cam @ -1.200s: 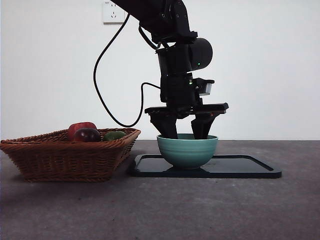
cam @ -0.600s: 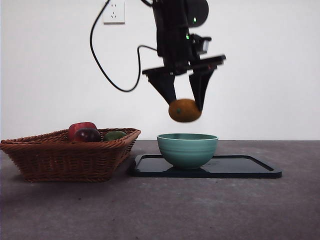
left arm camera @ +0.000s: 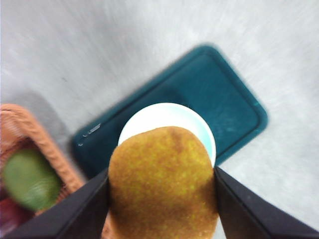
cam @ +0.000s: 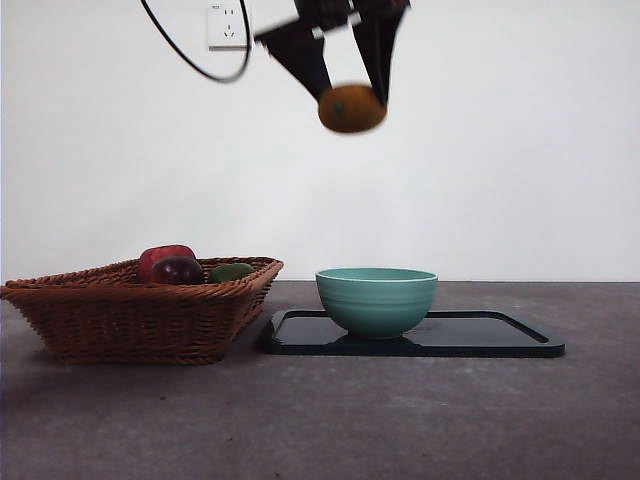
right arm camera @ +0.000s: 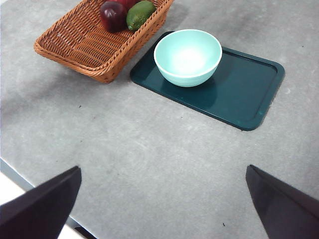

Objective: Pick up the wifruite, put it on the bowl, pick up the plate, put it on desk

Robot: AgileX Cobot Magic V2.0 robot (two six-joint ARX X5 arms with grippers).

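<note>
The wifruite (cam: 352,108) hangs high above the desk (cam: 330,420), pinched between the two black jaws of the left gripper (cam: 350,95) near the top edge of the front view. In the left wrist view the same wifruite (left arm camera: 162,184) fills the gap between the jaws, with one jaw pressed against each side.

The bowl (cam: 376,300) stands directly below the fruit, well apart from it. The bowl is upright and, seen from the right wrist view (right arm camera: 188,56), holds nothing. It rests on a flat dark tray (cam: 500,340), toward the tray's end nearest the basket.

A woven basket (cam: 140,310) sits on the desk just beside the tray. It contains a dark red-purple fruit (right arm camera: 113,14) and a green fruit (right arm camera: 139,14) lying side by side.

The right gripper (right arm camera: 164,209) waits high over the bare desk, jaws spread wide and gripping nothing.
</note>
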